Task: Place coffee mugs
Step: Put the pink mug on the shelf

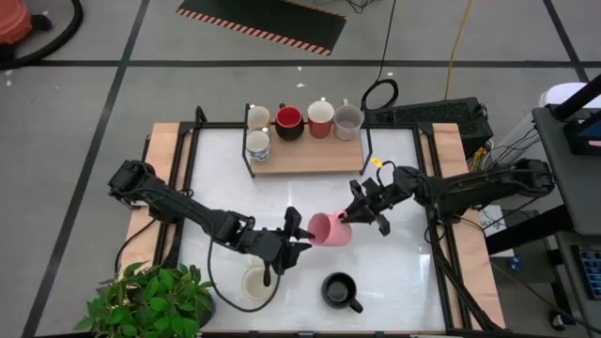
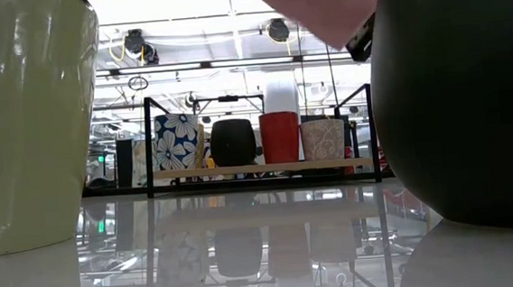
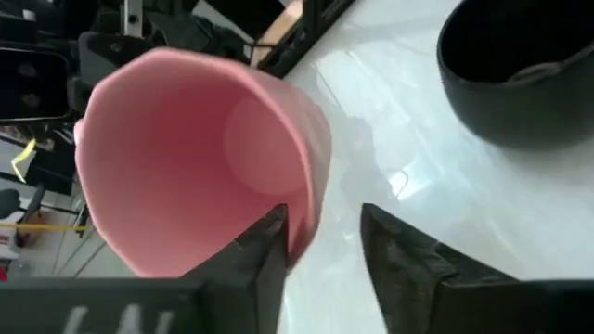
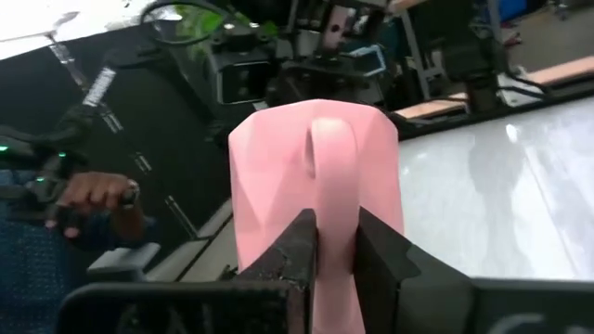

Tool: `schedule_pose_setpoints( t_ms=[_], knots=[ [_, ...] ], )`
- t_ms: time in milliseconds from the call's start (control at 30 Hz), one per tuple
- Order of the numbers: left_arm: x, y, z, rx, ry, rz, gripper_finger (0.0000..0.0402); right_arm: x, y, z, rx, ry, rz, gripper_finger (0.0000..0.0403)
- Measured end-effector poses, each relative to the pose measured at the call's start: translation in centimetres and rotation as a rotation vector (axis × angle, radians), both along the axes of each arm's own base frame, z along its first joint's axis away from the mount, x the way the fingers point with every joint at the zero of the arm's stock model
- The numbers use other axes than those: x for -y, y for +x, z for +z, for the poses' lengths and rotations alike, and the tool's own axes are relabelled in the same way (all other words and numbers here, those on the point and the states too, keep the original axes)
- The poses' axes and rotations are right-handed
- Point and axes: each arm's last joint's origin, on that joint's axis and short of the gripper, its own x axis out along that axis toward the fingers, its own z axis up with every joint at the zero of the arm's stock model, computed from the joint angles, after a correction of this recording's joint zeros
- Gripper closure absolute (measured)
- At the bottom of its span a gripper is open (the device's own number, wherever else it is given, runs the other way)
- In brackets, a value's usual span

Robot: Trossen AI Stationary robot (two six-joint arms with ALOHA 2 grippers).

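Observation:
A pink mug [image 1: 331, 228] hangs on its side above the table's middle. Its mouth faces my left arm and its base faces my right arm. My right gripper [image 1: 357, 216] is shut on its handle. My left gripper [image 1: 302, 237] is open at the mug's mouth: one finger [image 3: 264, 250] stands inside the rim and the other finger [image 3: 399, 264] stands outside, with table showing between it and the wall. A cream mug [image 1: 254, 284] and a black mug [image 1: 339, 289] stand on their bases near the front edge. My right gripper pinches the pink mug's handle [image 4: 332, 176] between its two fingers, which lie on the loop's two flat sides. It comes in level from the table's right. The mug is lifted clear and lies on its side. My left gripper: I cannot tell whether its inner finger touches the rim [image 3: 299, 218].
A wooden rack [image 1: 305, 155] at the back holds several mugs: cream [image 1: 258, 116], flowered [image 1: 257, 144], black-and-red [image 1: 289, 122], red [image 1: 320, 118] and grey [image 1: 348, 121]. A green potted plant [image 1: 150, 300] stands at the front left corner. Free table lies between rack and arms.

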Motion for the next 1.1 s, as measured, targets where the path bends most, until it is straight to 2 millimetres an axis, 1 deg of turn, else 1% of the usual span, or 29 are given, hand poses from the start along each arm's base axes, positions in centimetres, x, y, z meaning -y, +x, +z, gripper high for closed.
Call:
schedule_pose_setpoints(
  t_ms=[167,300,333,467,567,733,867,1000,1100],
  knots=[
    [-0.3,0.2,0.0,-0.001,0.012,-0.035,0.0330,0.4,-0.1,-0.4,-0.017,0.004,-0.020,0.0365],
    [-1.1,0.5,0.0,-0.019,-0.015,-0.071,0.0381,0.6,-0.1,-0.4,-0.022,0.004,-0.029,0.0365],
    [-1.3,0.6,0.0,-0.018,-0.017,-0.066,0.0388,0.6,-0.1,-0.4,-0.022,0.001,-0.029,0.0364],
    [-1.8,0.9,0.0,-0.012,-0.024,-0.057,0.0392,0.7,-0.1,-0.4,-0.024,-0.001,-0.053,0.0361],
    [-2.1,1.0,0.1,0.004,-0.026,-0.045,0.0392,0.8,0.0,-0.4,-0.017,-0.003,-0.118,0.0346],
    [-2.6,1.3,0.1,0.015,-0.087,-0.003,0.0394,1.0,0.0,-0.4,-0.032,0.004,-0.188,0.0294],
    [-2.9,1.4,0.1,0.023,-0.144,0.035,0.0394,1.0,-0.3,-0.3,-0.051,0.023,-0.195,0.0242],
    [-2.9,1.5,0.3,0.043,-0.167,0.053,0.0394,1.0,-0.9,0.0,-0.069,0.024,-0.197,0.0198],
    [-2.9,1.6,0.7,0.084,-0.178,0.052,0.0394,1.1,-1.7,0.4,-0.082,0.014,-0.252,0.0176]
  ],
)
